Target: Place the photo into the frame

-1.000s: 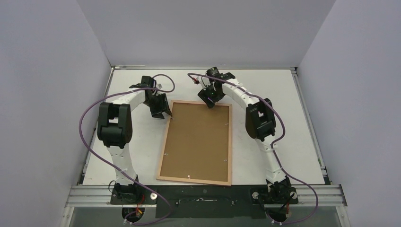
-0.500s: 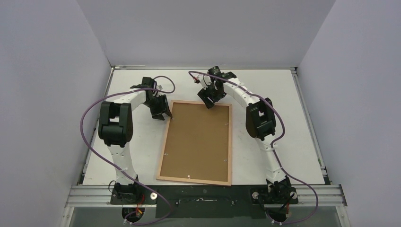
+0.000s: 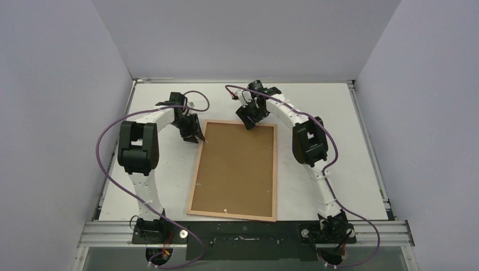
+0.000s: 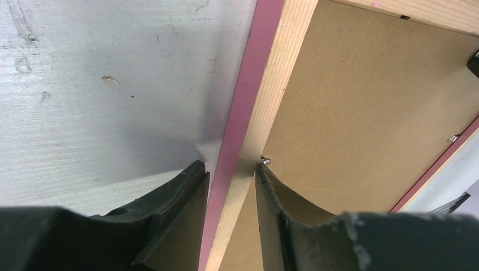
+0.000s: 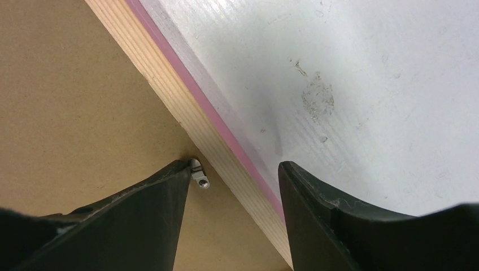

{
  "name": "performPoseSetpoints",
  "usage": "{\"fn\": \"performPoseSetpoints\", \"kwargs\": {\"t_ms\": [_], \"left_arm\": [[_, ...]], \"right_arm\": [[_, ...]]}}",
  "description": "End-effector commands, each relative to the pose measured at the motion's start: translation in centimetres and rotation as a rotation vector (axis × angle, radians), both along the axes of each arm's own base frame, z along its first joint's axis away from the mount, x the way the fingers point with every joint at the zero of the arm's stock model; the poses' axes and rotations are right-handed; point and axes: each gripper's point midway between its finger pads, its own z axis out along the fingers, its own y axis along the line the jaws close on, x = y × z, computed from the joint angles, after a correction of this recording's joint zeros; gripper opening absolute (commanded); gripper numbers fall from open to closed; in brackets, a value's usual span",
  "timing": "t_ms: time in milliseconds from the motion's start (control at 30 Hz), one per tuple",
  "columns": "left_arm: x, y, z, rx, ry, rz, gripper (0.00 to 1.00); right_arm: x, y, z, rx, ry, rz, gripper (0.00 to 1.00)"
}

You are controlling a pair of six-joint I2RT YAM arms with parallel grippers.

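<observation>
The frame [image 3: 196, 169] lies face down on the white table, pale wood back up, with the brown backing board [image 3: 237, 166] inside it. The photo is hidden. My left gripper [image 3: 192, 134] is at the frame's far-left corner. In the left wrist view it [image 4: 230, 169] straddles the left rail [image 4: 254, 101]: the right finger touches the inner edge by a metal clip [image 4: 264, 162], and the left finger stands a sliver off the pink side. My right gripper [image 3: 251, 122] is open wide over the far rail [image 5: 186, 113], one finger by a metal clip [image 5: 199, 175].
Grey walls enclose the table [image 3: 339, 169] on three sides. More small metal clips sit along the backing board's edges [image 3: 270, 148]. The arm bases and purple cables [image 3: 101, 164] are at the near edge.
My left gripper's fingers have narrowed around the frame's left rail. My right gripper has shifted very slightly. The frame has not moved.
</observation>
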Motion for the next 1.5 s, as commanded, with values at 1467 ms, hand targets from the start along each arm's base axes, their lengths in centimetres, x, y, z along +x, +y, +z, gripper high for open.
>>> {"fn": "performPoseSetpoints", "kwargs": {"t_ms": [1467], "left_arm": [[0.2,0.7,0.1,0.007,0.005,-0.017,0.28]], "right_arm": [[1.4,0.1,3.0,0.106,-0.128,-0.142,0.41]]}}
